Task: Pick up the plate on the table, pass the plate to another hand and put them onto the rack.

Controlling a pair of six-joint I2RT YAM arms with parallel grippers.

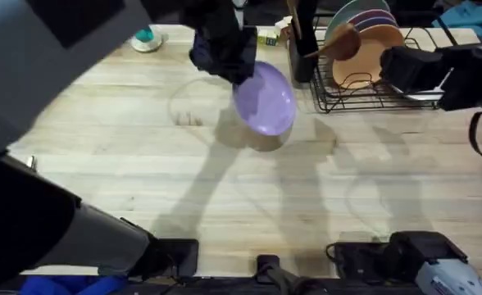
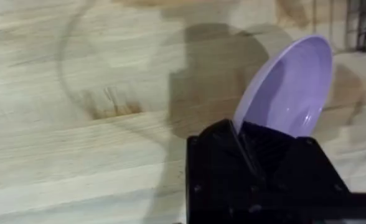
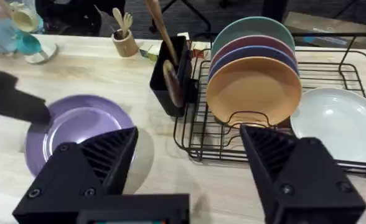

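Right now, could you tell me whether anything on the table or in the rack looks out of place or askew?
Nothing stands out. The purple plate is tilted above the table because the left gripper is shut on its rim. The rack stands upright with its plates in order, and nothing is spilled.

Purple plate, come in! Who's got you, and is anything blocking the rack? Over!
Left gripper shut on the plate, lifted off the table. Right gripper open, empty, near the rack. Rack already holds several plates; path open.
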